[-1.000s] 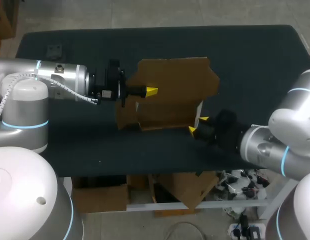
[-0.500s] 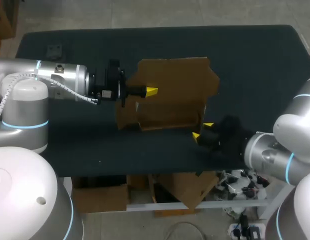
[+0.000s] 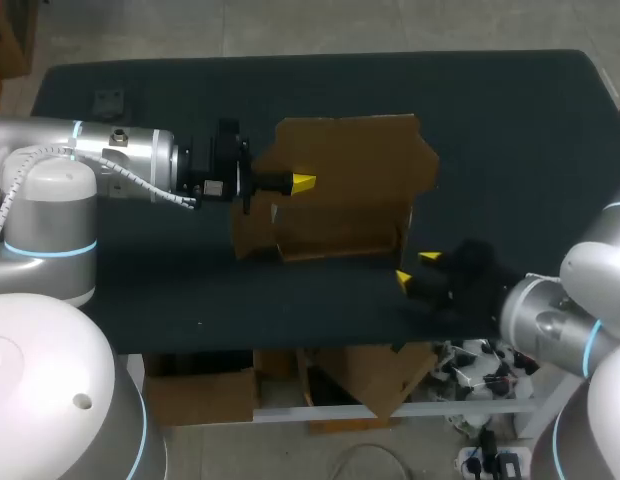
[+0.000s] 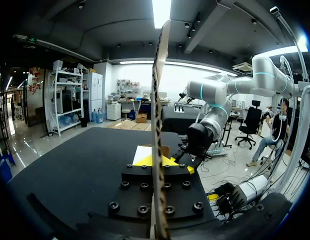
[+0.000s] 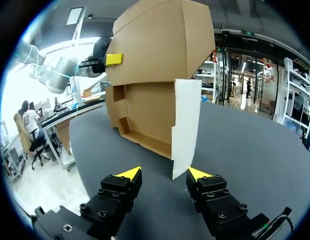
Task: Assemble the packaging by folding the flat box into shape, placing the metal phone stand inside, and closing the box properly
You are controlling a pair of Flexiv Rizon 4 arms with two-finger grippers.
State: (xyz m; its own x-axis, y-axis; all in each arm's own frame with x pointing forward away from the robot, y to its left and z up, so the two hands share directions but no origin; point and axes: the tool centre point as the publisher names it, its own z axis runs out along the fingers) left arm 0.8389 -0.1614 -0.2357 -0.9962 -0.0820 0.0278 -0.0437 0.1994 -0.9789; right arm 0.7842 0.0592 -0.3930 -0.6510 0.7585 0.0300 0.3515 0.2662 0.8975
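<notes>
Over the worktop [image 3: 510, 120], left hand [image 3: 302, 183] is clamping the box [image 3: 355, 165] upright, while right hand [image 5: 165, 173], fingers [image 5: 129, 175] apart, is hovering just before its white flap [image 5: 187, 125].

The head camera looks steeply down from above and behind on the whole bench [image 3: 510, 120], with both arms entering from the sides. The left wrist camera sits right behind the left gripper [image 4: 162, 161] and faces across the bench to the right arm [image 4: 215, 100], with the box [image 4: 160, 75] edge-on close to the lens. The right wrist camera is low over the bench behind the right gripper [image 5: 164, 175], facing the box from near, with the left arm [image 5: 57, 70] beyond. All three views share the box
</notes>
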